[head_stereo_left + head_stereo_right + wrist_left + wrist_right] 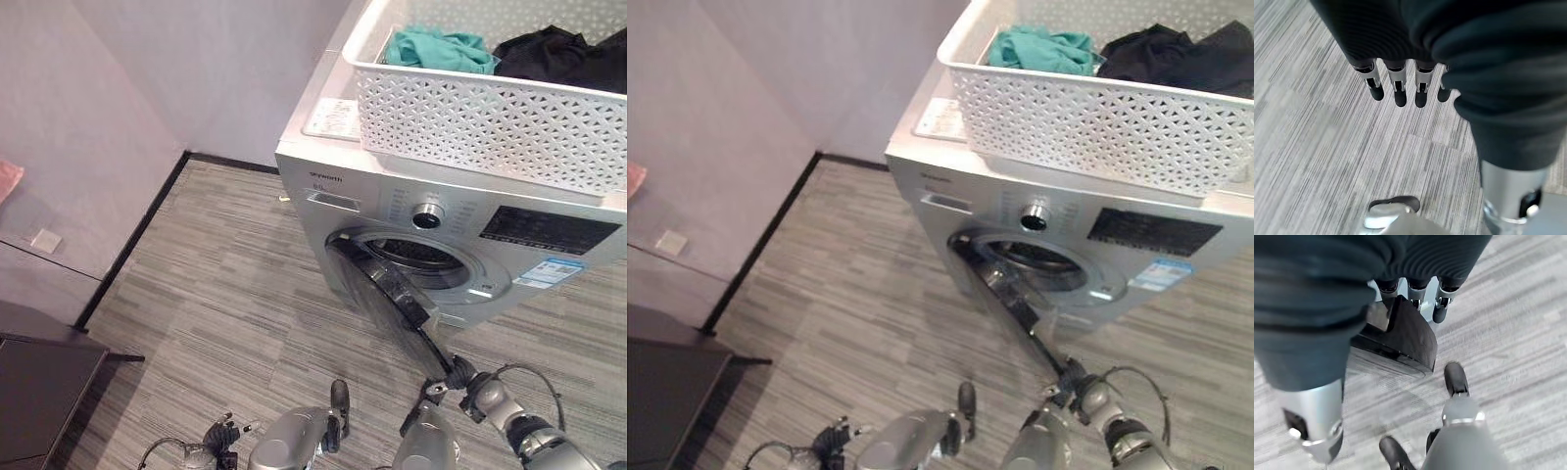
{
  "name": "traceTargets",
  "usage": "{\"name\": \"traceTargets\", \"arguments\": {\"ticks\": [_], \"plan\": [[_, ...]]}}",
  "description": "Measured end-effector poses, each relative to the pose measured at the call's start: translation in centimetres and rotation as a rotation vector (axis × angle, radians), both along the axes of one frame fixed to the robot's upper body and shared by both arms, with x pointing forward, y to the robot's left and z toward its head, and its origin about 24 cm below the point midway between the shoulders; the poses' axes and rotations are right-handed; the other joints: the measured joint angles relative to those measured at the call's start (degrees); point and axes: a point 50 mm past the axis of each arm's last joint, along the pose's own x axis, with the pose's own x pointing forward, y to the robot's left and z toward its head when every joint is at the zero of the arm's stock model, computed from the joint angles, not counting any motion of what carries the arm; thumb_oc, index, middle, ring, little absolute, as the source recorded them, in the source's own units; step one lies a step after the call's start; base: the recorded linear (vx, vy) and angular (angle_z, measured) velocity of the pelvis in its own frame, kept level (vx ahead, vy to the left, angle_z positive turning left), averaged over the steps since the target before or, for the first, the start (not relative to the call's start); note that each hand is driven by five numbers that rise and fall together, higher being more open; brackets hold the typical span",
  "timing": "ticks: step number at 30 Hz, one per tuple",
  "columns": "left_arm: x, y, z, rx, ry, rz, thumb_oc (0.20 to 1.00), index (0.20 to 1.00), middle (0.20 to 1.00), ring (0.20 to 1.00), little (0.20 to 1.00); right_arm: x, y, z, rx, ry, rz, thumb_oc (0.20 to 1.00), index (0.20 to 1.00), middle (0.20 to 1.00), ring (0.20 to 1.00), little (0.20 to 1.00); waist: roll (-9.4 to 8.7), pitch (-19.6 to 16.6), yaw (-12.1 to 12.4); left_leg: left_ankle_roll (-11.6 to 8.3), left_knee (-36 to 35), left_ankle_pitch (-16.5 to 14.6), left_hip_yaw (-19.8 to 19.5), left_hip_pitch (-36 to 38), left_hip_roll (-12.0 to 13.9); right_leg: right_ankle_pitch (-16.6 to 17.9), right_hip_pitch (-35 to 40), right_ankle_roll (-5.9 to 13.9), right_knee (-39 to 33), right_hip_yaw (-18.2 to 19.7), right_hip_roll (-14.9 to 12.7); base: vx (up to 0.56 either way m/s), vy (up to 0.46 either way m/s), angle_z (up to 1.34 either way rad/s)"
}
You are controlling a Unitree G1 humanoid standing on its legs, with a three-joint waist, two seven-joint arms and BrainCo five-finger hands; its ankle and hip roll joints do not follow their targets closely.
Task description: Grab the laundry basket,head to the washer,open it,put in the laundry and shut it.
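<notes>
We saw the white perforated plastic laundry basket (pixel 470 117) atop the silver front-loading washer (pixel 343 201); our right hand (pixel 1415 291) spread at the edge of its open dark door (pixel 1400 340), left hand (pixel 1396 83) relaxed, empty.

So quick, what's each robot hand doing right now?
Left hand: open, fingers straight above the floor, holding nothing.
Right hand: fingers at the washer door edge; spread open, not clamped.
</notes>
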Motion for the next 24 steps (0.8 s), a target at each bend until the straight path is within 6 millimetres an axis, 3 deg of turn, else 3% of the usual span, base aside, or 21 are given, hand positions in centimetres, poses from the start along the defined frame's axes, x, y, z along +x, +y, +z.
{"name": "traceTargets", "arguments": {"ticks": [3, 4, 5, 7, 10, 14, 15, 18, 24], "plan": [[-1.1, 0.8, -0.2, 0.029, 0.032, 0.006, 1.0, 1.0, 1.0, 1.0, 1.0, -0.5, 2.7, -1.3, 0.046, 0.037, 0.042, 1.0, 1.0, 1.0, 1.0, 1.0, -0.62, -0.67, 2.23, -0.93, -2.61, 2.5, -0.49, -0.17, 1.4, -4.4, 0.9, -0.13, 4.19, 0.75, 4.44, -0.07, 0.018, -0.01], [-1.5, 1.0, -0.3, 0.032, 0.043, 0.009, 1.0, 1.0, 1.0, 1.0, 1.0, -0.7, 3.3, -1.6, 0.061, 0.044, 0.045, 1.0, 1.0, 1.0, 1.0, 1.0, -1.05, -0.86, 2.5, -1.41, -3.25, 2.9, -0.47, -0.25, 1.37, -5.41, 2.18, -1.96, 2.14, 0.75, 5.39, -0.07, -0.026, 0.0], [-2.1, 0.9, -0.5, 0.03, 0.065, 0.013, 1.0, 1.0, 1.0, 1.0, 1.0, -0.7, 3.6, -1.6, 0.066, 0.045, 0.054, 1.0, 1.0, 1.0, 1.0, 1.0, -0.64, -0.82, 2.5, -1.74, -3.68, 3.12, -0.61, -0.25, 1.73, -4.67, 2.67, -1.52, 0.35, 0.1, 5.89, -0.09, -0.045, -0.01], [-3.0, 1.0, -0.7, 0.036, 0.089, 0.019, 1.0, 1.0, 1.0, 1.0, 1.0, -0.4, 4.6, -1.6, 0.077, 0.043, 0.096, 1.0, 1.0, 1.0, 1.0, 1.0, -0.42, -0.94, 2.85, -3.4, -4.14, 4.28, -1.32, -0.09, 2.04, -3.45, 3.57, -2.48, -1.11, 0.03, 6.88, -0.05, -0.058, -0.03], [-2.4, 0.7, -0.4, 0.034, 0.05, -0.005, 1.0, 1.0, 1.0, 1.0, 1.0, -0.2, 5.2, -1.4, 0.132, 0.041, 0.101, 1.0, 1.0, 1.0, 1.0, 1.0, -0.16, -1.11, 3.99, -4.6, -4.85, 5.08, -1.76, -0.11, 2.87, -3.13, 4.09, -3.28, -2.45, -0.76, 7.91, -0.04, -0.074, 0.07], [-2.0, 0.0, 0.0, 0.027, -0.007, -0.071, 1.0, 1.0, 1.0, 1.0, 1.0, 0.2, 8.3, -1.3, 0.214, 0.053, 0.207, 1.0, 1.0, 1.0, 1.0, 1.0, 0.38, -1.9, 6.12, -7.27, -7.88, 6.92, -4.07, 1.44, 4.05, -2.27, 6.74, -4.48, -5.67, -3.23, 9.81, 0.0, -0.075, 0.21], [-2.9, 0.2, -0.3, 0.034, 0.023, -0.065, 1.0, 1.0, 1.0, 1.0, 1.0, 0.7, 9.9, -0.5, 0.273, 0.023, 0.289, 1.0, 1.0, 1.0, 1.0, 1.0, 0.53, -2.42, 6.72, -7.72, -9.2, 7.23, -4.12, 2.01, 4.57, -2.45, 6.73, -4.76, -5.77, -3.38, 10.35, 0.03, -0.07, 0.05], [-4.9, 0.4, -0.7, 0.031, 0.072, -0.059, 1.0, 1.0, 1.0, 1.0, 1.0, 1.4, 12.2, 0.7, 0.372, -0.052, 0.375, 1.0, 1.0, 1.0, 1.0, 1.0, 0.77, -4.87, 6.69, -7.98, -9.71, 7.43, -4.04, 2.19, 5.23, -2.56, 6.76, -4.93, -6.22, -3.48, 11.18, 0.04, -0.063, -0.03], [-4.7, 0.4, -0.2, 0.033, 0.029, -0.164, 1.0, 1.0, 1.0, 1.0, 1.0, 0.3, 11.7, -0.3, 0.375, -0.019, 0.353, 1.0, 1.0, 1.0, 1.0, 1.0, -0.88, -7.85, 6.85, -8.52, -11.76, 7.8, -5.2, 3.85, 5.56, -3.65, 8.35, -5.18, -6.17, -5.14, 11.31, 0.04, -0.022, 0.12]]}}
